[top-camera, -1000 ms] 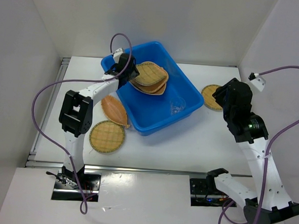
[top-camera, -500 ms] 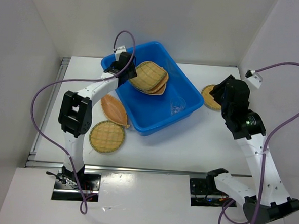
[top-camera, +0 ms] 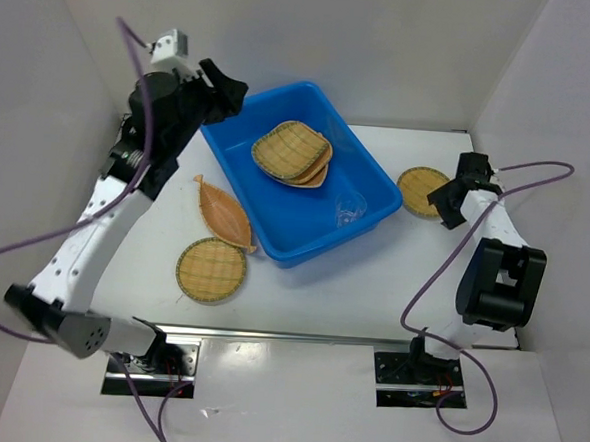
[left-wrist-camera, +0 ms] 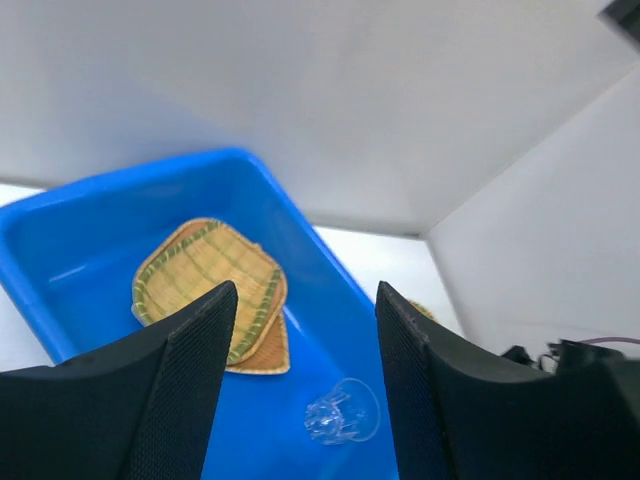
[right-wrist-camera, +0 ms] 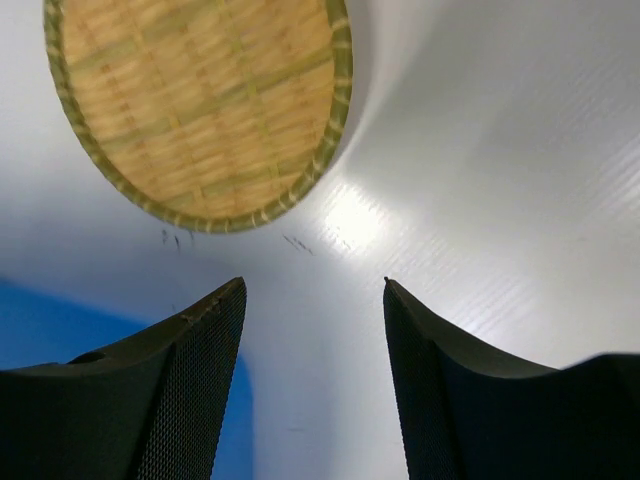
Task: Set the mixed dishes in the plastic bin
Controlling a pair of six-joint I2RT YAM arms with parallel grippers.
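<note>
Black left hand (top-camera: pixel 223 82) hung high over the far-left corner of the plastic bin (top-camera: pixel 285 215), fingers (left-wrist-camera: pixel 195 390) spread, nothing between them. Its wrist view looked down into the bin (left-wrist-camera: pixel 90 230).

On the desk (top-camera: pixel 372 276) left of the bin: leaf-shaped tray (top-camera: pixel 223 214) lay flat, its right end right against the bin's left wall, can't tell if touching. Round tray (top-camera: pixel 212 270) lay flat just nearer than it, apart from the bin.

Inside the bin: fan-shaped tray (top-camera: pixel 289 149) sat on top of a stack toward the far end, with an orange-brown tray (top-camera: pixel 318 174) poking out underneath on the near-right side. Same stack showed in the left wrist view (left-wrist-camera: pixel 205 275). Clear cup (top-camera: pixel 350 212) lay tipped on the bin floor near the near-right wall, apart from the stack; also seen from the left wrist (left-wrist-camera: pixel 340 415).

Right of the bin: second round tray (top-camera: pixel 421 192) lay flat on the desk, just beside the bin's right rim. Right hand (top-camera: pixel 446 202) was low at that tray's right edge, fingers (right-wrist-camera: pixel 190 390) spread and gripping nothing; wrist view showed bare desk between them and the tray (right-wrist-camera: pixel 200 110) just ahead.
</note>
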